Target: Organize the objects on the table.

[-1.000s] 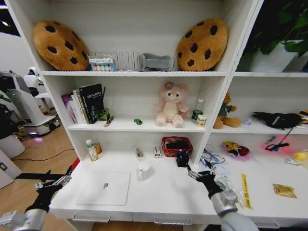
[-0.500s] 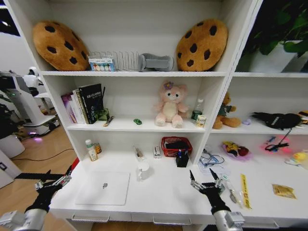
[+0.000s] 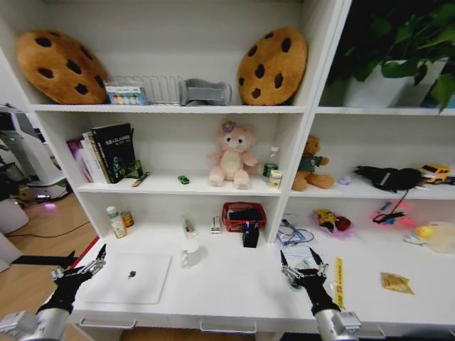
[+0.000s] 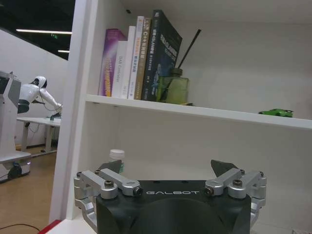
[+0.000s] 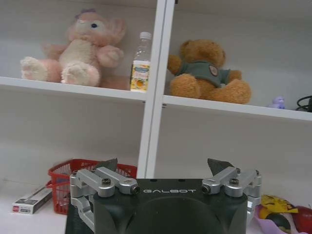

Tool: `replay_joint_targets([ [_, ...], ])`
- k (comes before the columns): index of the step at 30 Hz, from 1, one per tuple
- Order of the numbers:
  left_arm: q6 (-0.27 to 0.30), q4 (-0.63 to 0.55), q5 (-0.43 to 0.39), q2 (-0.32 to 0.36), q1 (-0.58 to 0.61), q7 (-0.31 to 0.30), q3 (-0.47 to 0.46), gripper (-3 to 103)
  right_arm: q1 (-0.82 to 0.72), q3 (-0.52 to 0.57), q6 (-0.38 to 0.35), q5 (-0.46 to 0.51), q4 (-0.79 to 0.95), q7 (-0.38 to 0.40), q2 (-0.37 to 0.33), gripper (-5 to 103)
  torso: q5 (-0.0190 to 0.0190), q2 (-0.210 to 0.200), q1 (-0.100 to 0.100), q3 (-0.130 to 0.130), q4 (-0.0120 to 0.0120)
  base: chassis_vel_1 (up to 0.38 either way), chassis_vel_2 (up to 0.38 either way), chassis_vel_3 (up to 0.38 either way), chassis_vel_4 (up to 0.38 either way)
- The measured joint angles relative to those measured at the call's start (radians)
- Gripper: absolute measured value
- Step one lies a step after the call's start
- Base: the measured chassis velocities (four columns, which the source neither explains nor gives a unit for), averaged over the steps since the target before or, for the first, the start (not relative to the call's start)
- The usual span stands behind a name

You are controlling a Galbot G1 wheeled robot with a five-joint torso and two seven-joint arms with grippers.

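Note:
A closed silver laptop (image 3: 131, 277) lies on the left of the white table (image 3: 227, 288). My left gripper (image 3: 87, 257) hovers open just off the laptop's left edge, and its wrist view shows it (image 4: 166, 168) empty. My right gripper (image 3: 298, 258) is open and empty over the table's front right, below a black cup of markers (image 3: 250, 234); its wrist view shows the same (image 5: 163, 165). A white-capped bottle and a small brown jar (image 3: 111, 222) stand behind the laptop. On the shelf above sits a tiny green toy (image 3: 183, 180), also seen from the left wrist as the green toy (image 4: 276, 112).
A red basket (image 3: 242, 215) stands beside the marker cup. Cables (image 3: 293, 236), a yellow strip (image 3: 338, 280) and a wrapper (image 3: 395, 282) lie to the right. Books (image 3: 106, 151), a pink plush (image 3: 229, 155), a brown bear (image 3: 310, 165) and cookie cushions (image 3: 271, 65) fill the shelves.
The whole head view has swung to the right, so the shelves sit further left in it. My right gripper has drawn back from the marker cup toward the table's front. The left gripper is unchanged.

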Motion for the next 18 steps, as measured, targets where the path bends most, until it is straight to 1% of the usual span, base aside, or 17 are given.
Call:
replay_joint_targets([
  [3, 0.0, 0.0, 0.0, 0.0, 0.0, 0.0, 0.0, 100, 0.001, -0.003, 0.0, -0.002, 0.0, 0.001, -0.001, 100, -0.0001, 0.0, 0.0, 0.0, 0.0, -0.263, -0.271, 0.281, 0.3],
  [4, 0.0, 0.0, 0.0, 0.0, 0.0, 0.0, 0.0, 100, 0.002, -0.005, 0.002, -0.004, -0.003, 0.002, -0.001, 100, 0.0004, 0.0, 0.0, 0.0, 0.0, -0.268, -0.292, 0.256, 0.285],
  [6, 0.0, 0.0, 0.0, 0.0, 0.0, 0.0, 0.0, 100, 0.003, -0.007, 0.006, -0.006, -0.006, 0.003, -0.001, 100, 0.0001, 0.0, 0.0, 0.0, -0.0001, -0.23, -0.292, 0.191, 0.247],
  [8, 0.0, 0.0, 0.0, 0.0, 0.0, 0.0, 0.0, 100, 0.006, -0.013, 0.015, -0.008, -0.008, 0.003, 0.0, 100, 0.0006, 0.0, 0.0, 0.0, -0.0001, -0.181, -0.21, 0.191, 0.15],
  [9, 0.0, 0.0, 0.0, 0.0, 0.0, 0.0, 0.0, 100, 0.007, -0.02, 0.023, -0.004, -0.005, 0.001, 0.002, 100, 0.0006, 0.0, 0.0, 0.0, 0.0005, -0.037, -0.133, 0.161, 0.15],
  [13, 0.0, 0.0, 0.0, 0.0, 0.0, 0.0, 0.0, 100, 0.003, -0.04, 0.031, 0.0, 0.011, -0.014, 0.008, 100, 0.0001, 0.0, 0.0, 0.0, -0.0004, -0.028, -0.056, 0.031, 0.031],
  [15, 0.0, 0.0, 0.0, 0.0, 0.0, 0.0, 0.0, 100, -0.007, -0.058, 0.035, -0.005, 0.017, -0.031, 0.011, 100, -0.0009, 0.0, 0.0, 0.0, -0.0001, 0.027, 0.032, -0.048, -0.059],
  [16, 0.0, 0.0, 0.0, 0.0, 0.0, 0.0, 0.0, 100, -0.007, -0.058, 0.035, -0.005, 0.017, -0.031, 0.011, 100, -0.0009, 0.0, 0.0, 0.0, -0.0001, 0.051, 0.059, -0.048, -0.061],
  [18, 0.0, 0.0, 0.0, 0.0, 0.0, 0.0, 0.0, 100, -0.013, -0.074, 0.05, -0.014, 0.011, -0.062, 0.008, 100, -0.0004, 0.0, 0.0, 0.0, 0.0001, 0.063, 0.087, -0.053, -0.056],
])
